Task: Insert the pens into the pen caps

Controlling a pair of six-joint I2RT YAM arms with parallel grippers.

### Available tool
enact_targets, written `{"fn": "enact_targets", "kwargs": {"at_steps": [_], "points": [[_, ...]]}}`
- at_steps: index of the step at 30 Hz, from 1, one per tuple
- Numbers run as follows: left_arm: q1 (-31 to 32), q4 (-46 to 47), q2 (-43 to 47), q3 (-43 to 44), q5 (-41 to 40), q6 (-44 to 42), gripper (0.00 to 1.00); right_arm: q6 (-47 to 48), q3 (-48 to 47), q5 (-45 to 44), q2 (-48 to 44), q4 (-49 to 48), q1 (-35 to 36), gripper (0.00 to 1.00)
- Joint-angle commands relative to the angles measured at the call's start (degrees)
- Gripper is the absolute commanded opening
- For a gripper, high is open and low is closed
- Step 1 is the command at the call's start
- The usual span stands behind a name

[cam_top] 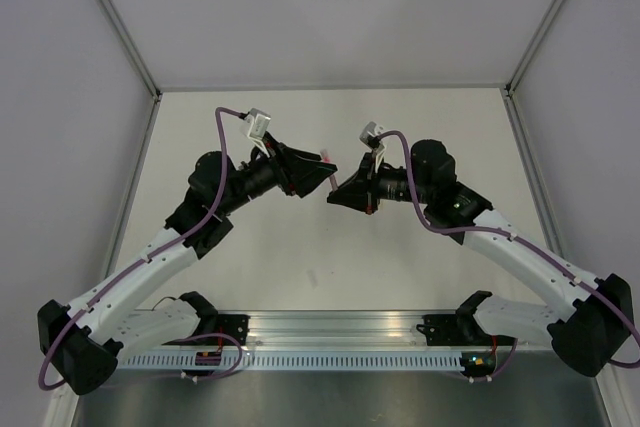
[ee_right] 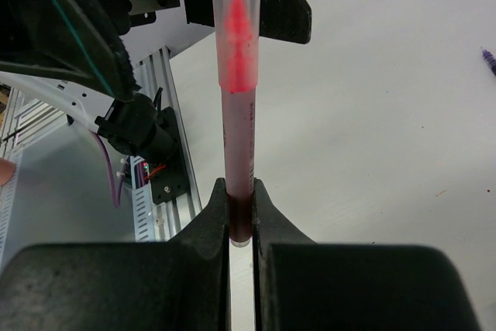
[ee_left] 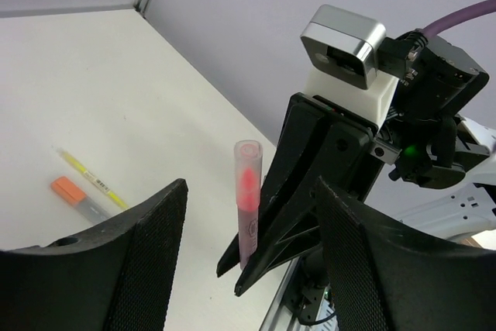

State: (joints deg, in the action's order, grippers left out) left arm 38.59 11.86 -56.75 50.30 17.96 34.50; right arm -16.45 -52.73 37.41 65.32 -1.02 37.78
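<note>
My right gripper [ee_right: 238,191] is shut on the lower end of the red-pink pen [ee_right: 238,114] and holds it upright above the table. The pen's translucent top shows a bright red tip inside. In the left wrist view the same pen [ee_left: 248,207] stands between my left gripper's [ee_left: 249,191] wide-open fingers, touching neither pad. From above, the left gripper [cam_top: 312,179] and right gripper [cam_top: 338,194] meet tip to tip. A pale yellow pen [ee_left: 89,178] lies on the table with an orange-red pen cap [ee_left: 68,189] beside it. A dark purple pen's tip [ee_right: 488,58] shows at the right edge.
The aluminium rail [cam_top: 340,332] with the arm bases runs along the near edge. Grey walls with metal corner posts [cam_top: 120,27] enclose the white table [cam_top: 300,267] on three sides.
</note>
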Motion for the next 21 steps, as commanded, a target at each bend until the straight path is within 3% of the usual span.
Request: {"fn": "enact_targets", "kwargs": {"at_steps": [1,7,10,11,13,21], "points": [[-0.18,2.19,-0.11,0.68,-0.73,-1.89,0.71,0.19,0.17,0.56,-1.60,-3.73,0.45,0.00],[-0.18,5.54,-2.40,0.23,1.73,0.39,0.63,-0.16,0.26,0.91,-1.16,-4.08,1.07,0.00],[-0.18,7.21,-3.71,-0.03,4.19,1.18,0.49,-0.16,0.26,0.47,-0.98,-3.99,1.16,0.00],[-0.18,7.91,-4.07,-0.12,4.89,1.36,0.30,-0.25,0.26,0.39,-0.90,-3.99,1.07,0.00],[-0.18,8.36,-4.51,-0.73,6.65,1.97,0.04,-0.34,0.09,0.04,-0.81,-3.99,1.16,0.00],[-0.09,16.34,-8.54,-8.63,12.63,9.35,0.02,-2.71,-5.97,-7.35,2.79,-4.86,-1.56,0.00]]}}
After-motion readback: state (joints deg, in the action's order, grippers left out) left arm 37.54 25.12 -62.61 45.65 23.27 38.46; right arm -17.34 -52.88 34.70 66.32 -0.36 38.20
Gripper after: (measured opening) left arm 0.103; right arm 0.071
